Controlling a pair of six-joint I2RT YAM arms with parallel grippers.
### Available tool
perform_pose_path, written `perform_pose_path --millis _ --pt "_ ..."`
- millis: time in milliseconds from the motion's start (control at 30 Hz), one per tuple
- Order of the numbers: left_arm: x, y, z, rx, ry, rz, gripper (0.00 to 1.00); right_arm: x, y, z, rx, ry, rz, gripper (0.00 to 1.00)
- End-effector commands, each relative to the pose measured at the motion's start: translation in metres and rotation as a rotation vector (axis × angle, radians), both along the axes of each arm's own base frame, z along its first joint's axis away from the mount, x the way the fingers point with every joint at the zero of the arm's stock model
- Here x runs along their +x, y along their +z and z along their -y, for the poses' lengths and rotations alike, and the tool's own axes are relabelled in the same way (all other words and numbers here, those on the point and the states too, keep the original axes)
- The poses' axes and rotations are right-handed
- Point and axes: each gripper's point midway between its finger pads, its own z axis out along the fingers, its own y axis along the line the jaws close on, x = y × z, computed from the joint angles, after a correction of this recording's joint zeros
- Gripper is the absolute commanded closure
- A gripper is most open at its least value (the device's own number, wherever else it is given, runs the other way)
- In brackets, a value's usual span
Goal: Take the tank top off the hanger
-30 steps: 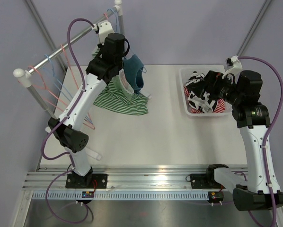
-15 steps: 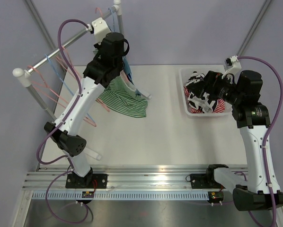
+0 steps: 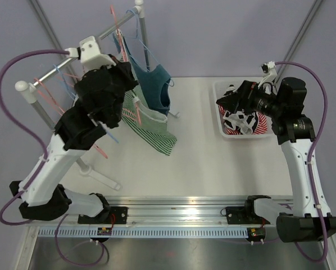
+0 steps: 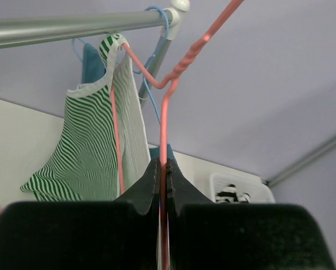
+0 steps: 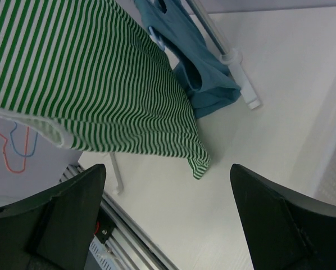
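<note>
One green-and-white striped tank top (image 3: pixel 152 128) hangs on a pink wire hanger (image 4: pixel 164 124), between the clothes rail (image 4: pixel 72 25) and the worktop (image 3: pixel 213 163). In your left wrist view a strap is looped over the hanger's upper bend, just under the rail, and the body of the top drapes down to the left of the wire. From above you see it slanting away from the rail, with its hem low over the worktop's left half.

Your left gripper (image 4: pixel 163 166) is pinched tight on the hanger's straight wire below the twisted neck. Where the hook ends is out of frame, so you cannot tell whether it sits on the rail.

Just behind the striped top, a teal tank top (image 3: pixel 157 84) hangs from a blue hanger (image 4: pixel 157 11) at the rail's far end.

Your right gripper (image 3: pixel 231 102) is well apart from all this. It hovers above the white bin (image 3: pixel 218 112) of striped clothes with its fingers spread wide and nothing between them.
</note>
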Motion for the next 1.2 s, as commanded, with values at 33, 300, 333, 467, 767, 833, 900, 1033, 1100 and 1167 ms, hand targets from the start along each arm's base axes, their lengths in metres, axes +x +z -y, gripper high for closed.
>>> perform_pose_path --millis 33,300,333,467,767,833,900,1033,1100,1167 --pt "-0.051 0.017 -0.003 -0.135 -0.199 0.048 1.0 -0.004 0.01 -0.033 0.073 0.179 0.027 0.01" --pt "-0.129 -0.045 0.059 -0.139 -0.75 -0.052 1.0 -0.033 0.032 -0.091 0.191 0.261 0.153 0.01" --pt "-0.134 -0.051 0.063 -0.147 -0.775 -0.07 1.0 -0.034 0.031 -0.097 0.213 0.267 0.174 0.01" --pt "-0.155 -0.073 0.077 -0.149 -0.897 -0.09 1.0 -0.04 0.033 -0.113 0.23 0.247 0.233 0.05" --pt "-0.173 -0.101 0.082 -0.24 -0.973 -0.11 1.0 -0.019 0.0 -0.136 0.101 0.126 0.174 0.12" --pt "-0.171 -0.103 0.077 -0.252 -0.947 -0.111 1.0 -0.017 -0.01 -0.137 0.079 0.111 0.153 0.13" --pt "-0.166 -0.105 0.073 -0.254 -0.912 -0.111 1.0 -0.018 -0.012 -0.136 0.077 0.104 0.158 0.13" --pt "-0.163 -0.108 0.072 -0.257 -0.894 -0.116 1.0 -0.016 -0.027 -0.138 0.083 0.107 0.146 0.13" --pt "-0.164 -0.108 0.077 -0.258 -0.911 -0.119 1.0 -0.013 -0.028 -0.144 0.099 0.121 0.152 0.13" --pt "-0.165 -0.107 0.08 -0.261 -0.926 -0.118 1.0 -0.009 -0.028 -0.147 0.097 0.123 0.156 0.14"
